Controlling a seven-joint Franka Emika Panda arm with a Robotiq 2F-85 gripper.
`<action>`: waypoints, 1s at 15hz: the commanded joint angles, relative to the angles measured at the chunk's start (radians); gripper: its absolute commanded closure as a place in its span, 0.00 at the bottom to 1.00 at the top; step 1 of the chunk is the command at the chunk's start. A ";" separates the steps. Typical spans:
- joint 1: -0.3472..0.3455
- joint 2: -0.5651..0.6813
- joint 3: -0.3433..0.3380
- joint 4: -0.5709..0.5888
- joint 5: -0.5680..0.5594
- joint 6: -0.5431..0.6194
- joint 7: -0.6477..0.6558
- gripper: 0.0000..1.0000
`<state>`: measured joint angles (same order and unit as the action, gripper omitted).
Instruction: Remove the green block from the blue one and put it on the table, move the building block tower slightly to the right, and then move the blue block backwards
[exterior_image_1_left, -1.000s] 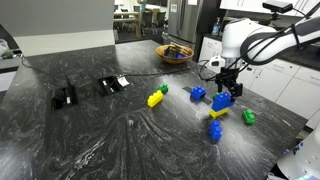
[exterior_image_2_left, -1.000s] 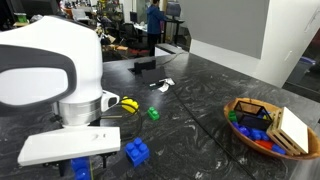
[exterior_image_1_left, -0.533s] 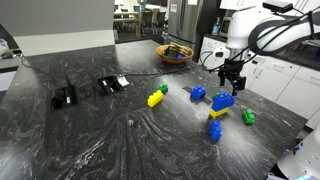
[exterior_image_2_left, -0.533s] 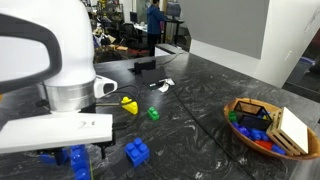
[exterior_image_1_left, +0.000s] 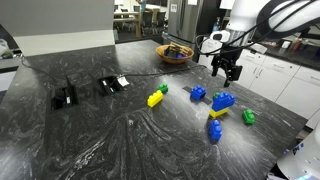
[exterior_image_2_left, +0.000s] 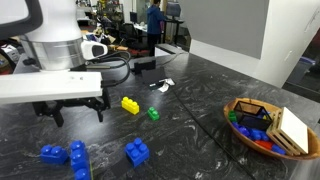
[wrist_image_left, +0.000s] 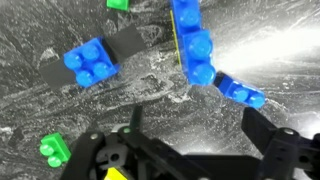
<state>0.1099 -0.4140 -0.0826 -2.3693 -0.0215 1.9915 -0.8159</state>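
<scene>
Wrist view: looks down past the gripper (wrist_image_left: 190, 115), jaws spread wide, nothing between them. Shows the tower (wrist_image_left: 192, 45), blue with a yellow edge, standing free on the table (wrist_image_left: 150, 88), and a loose blue block (wrist_image_left: 88, 62) well off to one side.

In an exterior view: finds the gripper (exterior_image_1_left: 228, 68) lifted high and clear, where a second ago it was down at the tower (exterior_image_1_left: 221, 103). Places the green block (exterior_image_1_left: 248, 117) on the table (exterior_image_1_left: 100, 140), near the tower but apart from it. Puts the loose blue block (exterior_image_1_left: 198, 94) near the tower's other side.

In an exterior view: shows the gripper (exterior_image_2_left: 77, 110) open above the table (exterior_image_2_left: 200, 120), with the loose blue block (exterior_image_2_left: 137, 151) lower down. Cannot single out the tower among the blue pieces at the lower edge.

Reads as green block off and tower let go, probably already shifted. Leaves the backward move of the blue block.
</scene>
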 joint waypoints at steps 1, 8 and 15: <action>0.067 0.057 0.011 0.068 0.062 0.020 -0.136 0.00; 0.108 0.145 0.002 0.113 0.199 -0.127 -0.467 0.00; 0.080 0.137 0.032 0.094 0.186 -0.100 -0.444 0.00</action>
<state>0.2241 -0.2779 -0.0817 -2.2768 0.1566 1.8942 -1.2529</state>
